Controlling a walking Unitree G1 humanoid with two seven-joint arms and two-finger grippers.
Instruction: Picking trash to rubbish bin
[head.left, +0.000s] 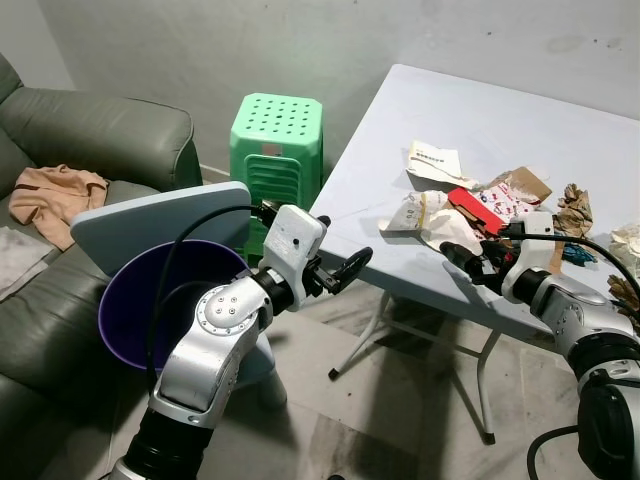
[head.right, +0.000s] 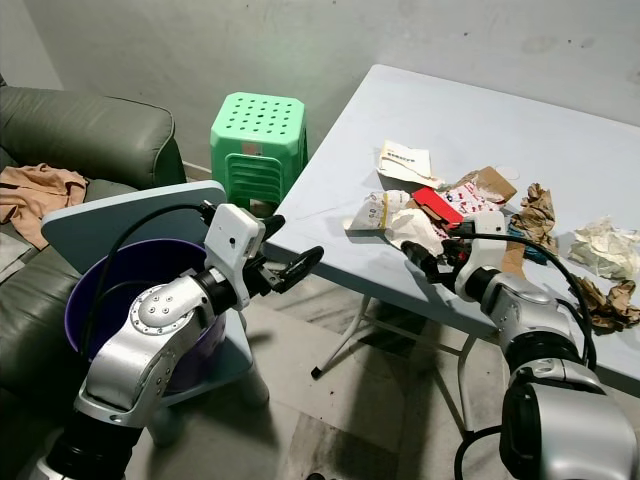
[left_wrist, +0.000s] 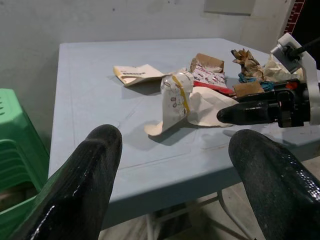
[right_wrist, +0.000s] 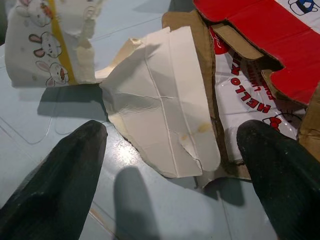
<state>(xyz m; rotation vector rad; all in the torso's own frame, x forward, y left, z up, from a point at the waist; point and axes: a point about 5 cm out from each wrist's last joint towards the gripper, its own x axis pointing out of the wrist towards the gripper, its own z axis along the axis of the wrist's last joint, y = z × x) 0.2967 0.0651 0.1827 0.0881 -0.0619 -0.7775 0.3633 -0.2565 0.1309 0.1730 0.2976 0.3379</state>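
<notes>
Between our right gripper (right_wrist: 170, 150) jaws lies a cream paper scrap (right_wrist: 165, 120), flat on the light blue table (head.left: 440, 110); jaws are spread wide, one finger (right_wrist: 55, 180) either side of the scrap, neither touching it. Just past the jaws sits a red carton (right_wrist: 265, 35) on brown cardboard, with a white wrapper printed in red letters beneath it. Off to one side of the jaws lies a crumpled bunny-print cup (right_wrist: 45, 45), touching the cream scrap's edge.

Our left gripper (head.left: 345, 270) hangs in the air just short of the table edge, jaws apart and holding nothing. Beyond its jaws, on the table, we see the same cup (left_wrist: 175, 95) lying tipped over, a folded white paper packet (left_wrist: 137, 74) further back, and the right gripper's black fingers coming in from the side.

Further along the table from the right gripper: crumpled brown paper (head.left: 575, 210) and a white crumpled wad (head.right: 605, 245).

Behind the left arm stands the purple bin (head.left: 135, 310), on a grey-blue chair. A green stool (head.left: 278, 140) stands near the table's corner. A dark green sofa (head.left: 100, 135) with tan cloth (head.left: 55, 195) sits beyond the bin.
</notes>
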